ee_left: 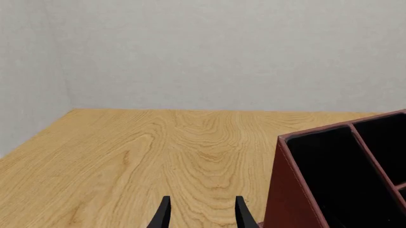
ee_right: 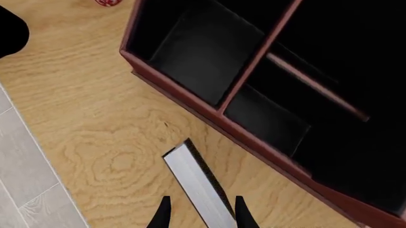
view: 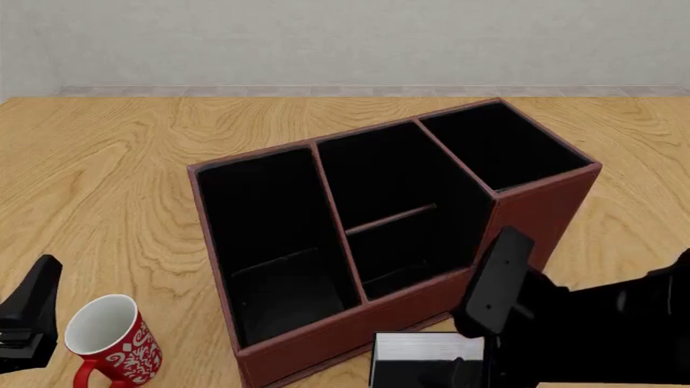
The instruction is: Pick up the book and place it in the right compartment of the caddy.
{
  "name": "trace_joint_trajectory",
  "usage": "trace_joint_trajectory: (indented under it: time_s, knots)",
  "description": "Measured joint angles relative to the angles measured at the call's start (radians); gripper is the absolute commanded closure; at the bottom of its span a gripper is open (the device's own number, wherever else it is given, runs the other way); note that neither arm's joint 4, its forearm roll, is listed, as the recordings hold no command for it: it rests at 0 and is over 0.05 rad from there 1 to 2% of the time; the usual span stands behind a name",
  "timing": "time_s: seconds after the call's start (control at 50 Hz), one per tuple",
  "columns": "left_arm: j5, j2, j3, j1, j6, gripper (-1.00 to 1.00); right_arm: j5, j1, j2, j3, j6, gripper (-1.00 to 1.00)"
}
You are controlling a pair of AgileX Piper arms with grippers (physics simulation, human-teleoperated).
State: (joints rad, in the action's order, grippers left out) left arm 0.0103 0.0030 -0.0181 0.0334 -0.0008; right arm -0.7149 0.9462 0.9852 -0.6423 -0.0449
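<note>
Fingers of the left gripper [ee_left: 199, 213] stand parted over bare counter [ee_left: 146, 156] beside the caddy [ee_left: 298, 190], holding nothing. From the front, the book [view: 426, 349] lies just before the caddy's stepped-down wall, well short of the right compartment [view: 502, 145]. At the right wrist, parted fingers of the right gripper [ee_right: 199, 213] straddle its white edge, apparently not yet clenched.

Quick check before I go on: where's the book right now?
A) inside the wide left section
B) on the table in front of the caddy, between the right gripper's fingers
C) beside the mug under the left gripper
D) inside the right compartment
B: the book lies on the table just outside the caddy front wall, its white page edge running between the right gripper fingertips; all caddy sections look empty.
</note>
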Motion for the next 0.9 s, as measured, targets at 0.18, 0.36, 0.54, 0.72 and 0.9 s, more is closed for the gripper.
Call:
trace_joint_trajectory:
  time_s: [0.18,0.36,0.54,0.72,0.9]
  knots:
    - [-0.001,0.0,0.0,0.0,0.0,-1.0,0.02,-0.005,0.006,0.021,0.009,-1.0]
    - [-0.001,0.0,0.0,0.0,0.0,-1.0,0.044,-0.01,0.012,0.047,0.021,-1.0]
    - [0.0,0.0,0.0,0.0,0.0,-1.0,0.071,-0.015,0.02,0.075,0.032,-1.0]
    - [0.001,0.0,-0.002,0.0,0.0,-1.0,0.094,0.004,0.015,0.096,0.042,1.0]
    - [0.001,0.0,-0.002,0.001,0.0,-1.0,0.095,0.01,0.011,0.099,0.037,1.0]
